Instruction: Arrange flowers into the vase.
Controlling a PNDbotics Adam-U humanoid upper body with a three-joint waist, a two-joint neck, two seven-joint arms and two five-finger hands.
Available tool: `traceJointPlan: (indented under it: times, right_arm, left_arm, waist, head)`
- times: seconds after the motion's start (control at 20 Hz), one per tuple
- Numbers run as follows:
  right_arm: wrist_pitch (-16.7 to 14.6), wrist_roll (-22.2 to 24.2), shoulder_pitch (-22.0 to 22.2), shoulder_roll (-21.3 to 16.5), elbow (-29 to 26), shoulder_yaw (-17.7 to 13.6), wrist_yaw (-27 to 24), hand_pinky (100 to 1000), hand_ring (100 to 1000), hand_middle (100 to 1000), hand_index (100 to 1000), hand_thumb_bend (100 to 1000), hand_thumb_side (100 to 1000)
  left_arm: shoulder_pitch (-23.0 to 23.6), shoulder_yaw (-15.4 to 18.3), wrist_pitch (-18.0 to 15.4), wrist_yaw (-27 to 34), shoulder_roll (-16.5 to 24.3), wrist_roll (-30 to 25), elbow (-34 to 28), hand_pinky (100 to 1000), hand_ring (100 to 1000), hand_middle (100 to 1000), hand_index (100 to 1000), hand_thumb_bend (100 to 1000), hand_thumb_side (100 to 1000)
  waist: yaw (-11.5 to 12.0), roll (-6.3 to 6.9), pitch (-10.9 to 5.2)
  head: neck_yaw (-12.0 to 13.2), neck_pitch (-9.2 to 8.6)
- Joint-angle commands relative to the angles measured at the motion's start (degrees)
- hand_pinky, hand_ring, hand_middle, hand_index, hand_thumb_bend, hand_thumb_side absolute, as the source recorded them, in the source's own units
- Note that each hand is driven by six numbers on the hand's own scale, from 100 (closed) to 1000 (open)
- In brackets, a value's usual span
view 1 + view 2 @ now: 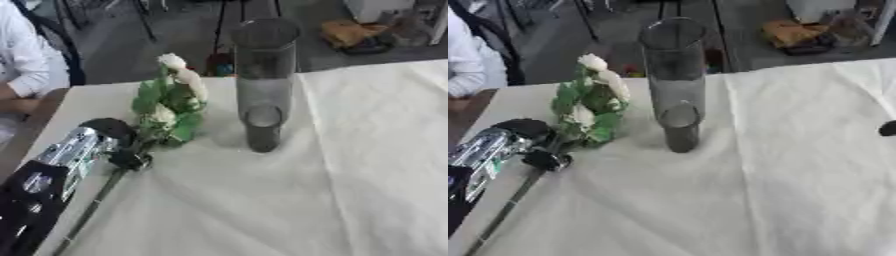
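We see the left hand (122,150) reaching in from the lower left, its dark fingers (133,160) curled round the green stem (92,210) of a white flower sprig (171,102), just below the leaves; the stem runs down toward the lower left corner, over the desk (96,100), while the blooms and leaves rise tilted toward the upper right. The sprig is beside the vase (262,85), to its left, and not inside it. The vase is a tall, clear, smoky-grey glass cylinder standing upright on the cream cloth (350,175) that covers most of the desk, its mouth open at the top. In the right eye view a small dark shape at the right edge may be the right hand (888,128); we cannot tell how its fingers stand
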Motion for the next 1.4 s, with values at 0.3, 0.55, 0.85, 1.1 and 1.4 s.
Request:
traceJointPlan:
  times: [0.3,0.55,0.85,1.1,1.4]
  right_arm:
    - [0.38,0.05,-0.52,-0.55,-0.93,0.14,0.41,553,704,529,740,100,818]
    - [0.68,-0.26,-0.44,-0.73,-0.93,0.15,0.36,552,703,529,740,100,814]
    - [0.86,-0.81,-0.38,-0.95,-0.93,0.08,0.15,552,703,529,739,100,812]
    - [0.87,-0.81,-0.37,-0.94,-0.93,0.12,0.11,552,703,528,738,100,810]
    - [0.89,-0.77,-0.47,-0.87,-0.93,0.1,0.15,552,701,527,738,100,807]
  left_arm:
    - [0.32,-0.12,1.68,2.41,0.04,0.03,1.68,137,371,537,782,213,596]
    - [0.13,-0.43,1.55,7.47,0.34,-3.2,1.39,145,376,528,770,206,662]
    - [0.09,-0.66,1.59,9.8,0.94,-6.09,0.63,115,350,492,736,234,584]
    - [0.14,-0.6,1.93,9.78,0.92,-6.61,0.63,100,299,437,687,201,471]
    - [0.23,-0.63,2.59,9.07,0.78,-5.92,0.84,100,219,340,589,201,357]
  waist:
    - [-0.25,-0.13,-0.52]
    - [0.06,0.01,-0.89]
    - [0.06,0.15,-1.27]
    - [-0.09,0.13,-1.24]
    - [-0.24,0.13,-1.06]
  head:
    - [0.29,-0.27]
    - [0.47,0.08]
    - [0.63,-0.01]
    - [0.67,-0.14]
    - [0.72,-0.41]
